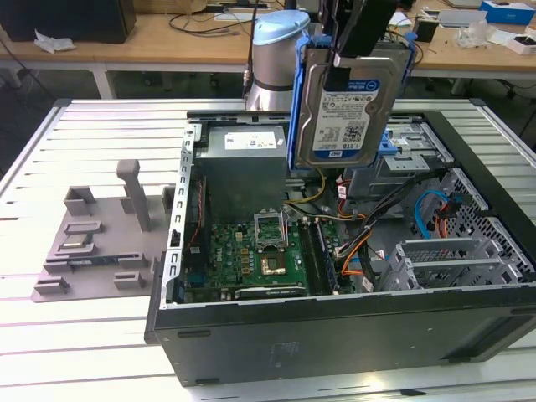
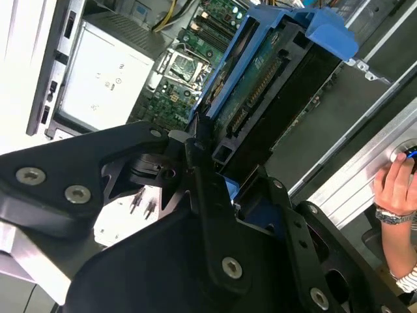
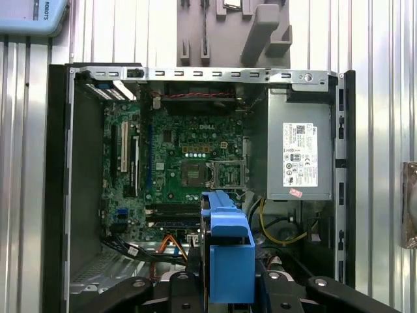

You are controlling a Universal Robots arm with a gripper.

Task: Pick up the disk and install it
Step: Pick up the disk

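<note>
Arm's gripper (image 1: 342, 57) hung over the open PC case (image 1: 335, 331), jaws clamped narrow on the top edge of the disk (image 1: 345, 113). The disk was up in the air, off the table (image 1: 84, 360), hanging upright w/ its label side toward the exterior view's camera. The blue bracket (image 1: 295, 126) framed it on both long sides. Its lower edge sat above the far part of the case interior, just to the exterior view's right of the grey PSU (image 1: 243, 163).

In the second wrist view the disk (image 2: 260, 72) showed edge-on, circuit-board side & connector row visible, between the gripper's black links. In the first wrist view the blue bracket (image 3: 225, 251) showed end-on, w/ the mobo (image 3: 182, 163) and PSU (image 3: 300, 153) lower down inside the case.

The case lay on its side on the slotted metal table, side panel off. The mobo covered its floor, the metal drive cage (image 1: 452, 268) sat toward the exterior view's right, and a cable bundle (image 1: 360, 243) ran between them. A grey moulded fixture (image 1: 100, 226) lay on the table close beside the case, on the exterior view's left. The arm's base joint (image 1: 280, 29), pale-blue cap on top, stood at the far side of the case.

A person's hand (image 2: 397, 189) w/ a wristband showed in the second wrist view, beyond the case wall & well apart from the disk.
</note>
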